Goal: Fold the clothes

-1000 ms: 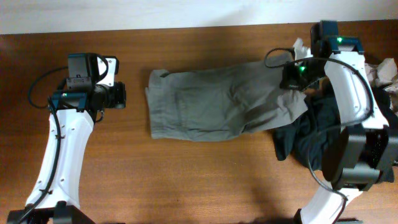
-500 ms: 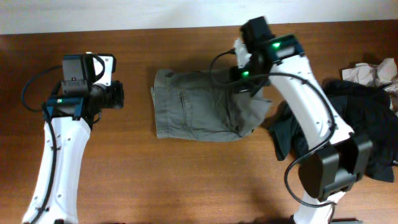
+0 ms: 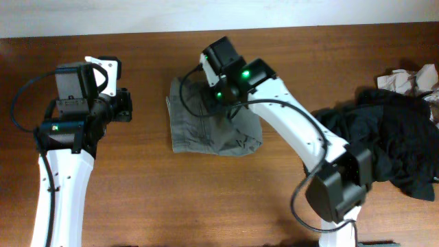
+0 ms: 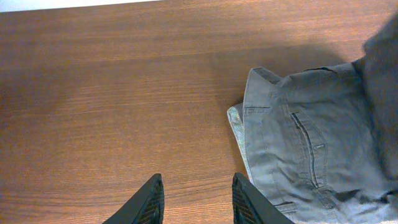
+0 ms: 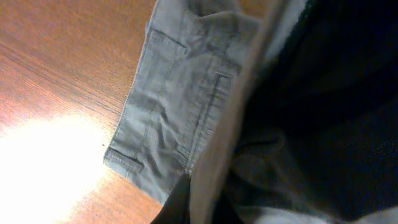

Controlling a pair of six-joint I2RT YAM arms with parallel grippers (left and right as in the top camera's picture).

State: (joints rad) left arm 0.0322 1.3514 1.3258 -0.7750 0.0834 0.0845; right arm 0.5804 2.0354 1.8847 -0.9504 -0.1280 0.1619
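Limp, light grey-olive shorts (image 3: 206,127) lie doubled on the tabletop (image 3: 137,199) well left of the black garment heap (image 3: 394,140), right tool (image 3: 211,97) pinched shut on a floppy fold, best gripped at hems; left tool (image 4: 198,186) half-open, empty.

1. From overhead, the right hand (image 5: 202,202) is in plain sight and covers part of the shorts' (image 3: 206,130) top edge.
2. The left wrist picture's right edge cuts the shorts off.
3. In the right wrist view, we cannot identify the blurred dark mass (image 5: 323,93).
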